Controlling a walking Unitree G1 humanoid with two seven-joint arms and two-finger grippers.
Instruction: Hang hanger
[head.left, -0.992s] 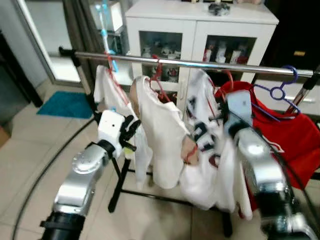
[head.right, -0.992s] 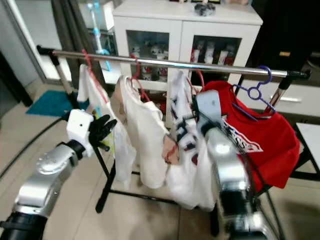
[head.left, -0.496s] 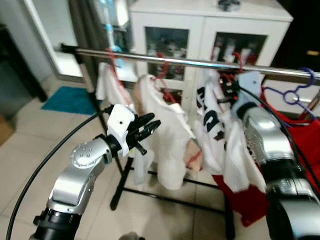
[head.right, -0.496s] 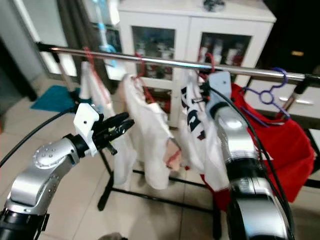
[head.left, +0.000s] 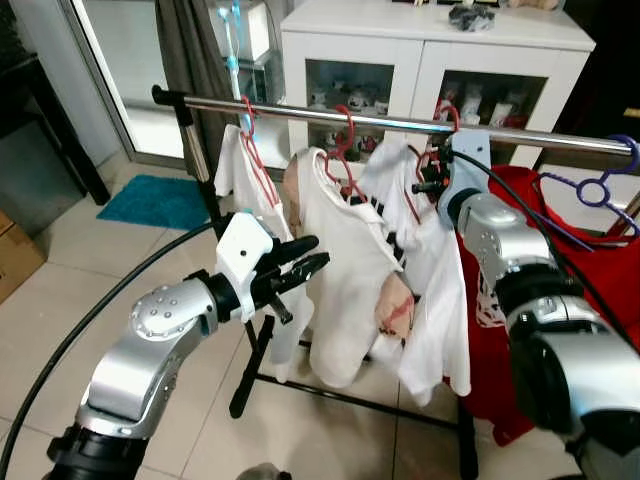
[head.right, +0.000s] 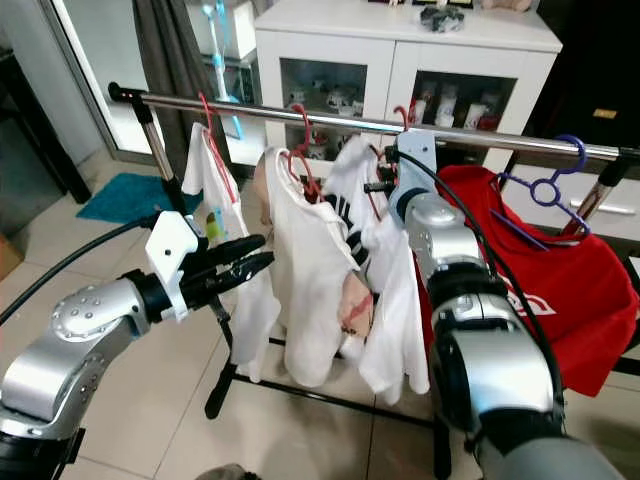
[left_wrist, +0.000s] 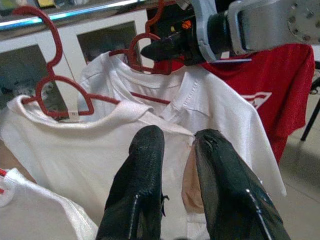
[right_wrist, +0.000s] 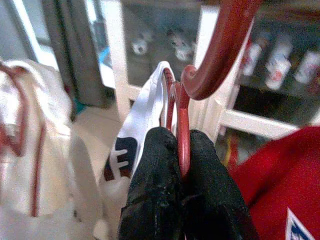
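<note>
At the left, the left gripper (head.left: 300, 268) is raised in front of the clothes rail (head.left: 330, 115), its two black fingers (left_wrist: 137, 190) slightly parted and holding nothing, pointing at the white shirt (head.left: 345, 270) on a red hanger. Farther right, just under the rail, the right gripper (head.left: 425, 180) is clamped on the neck of the red hanger (right_wrist: 192, 85), which carries a white shirt with dark lettering (head.right: 385, 250); its hook sits at the rail. Right of that hang a red T-shirt (head.right: 560, 280) and a purple hanger (head.left: 590, 190). Behind stands a white cabinet (head.left: 420, 50).
</note>
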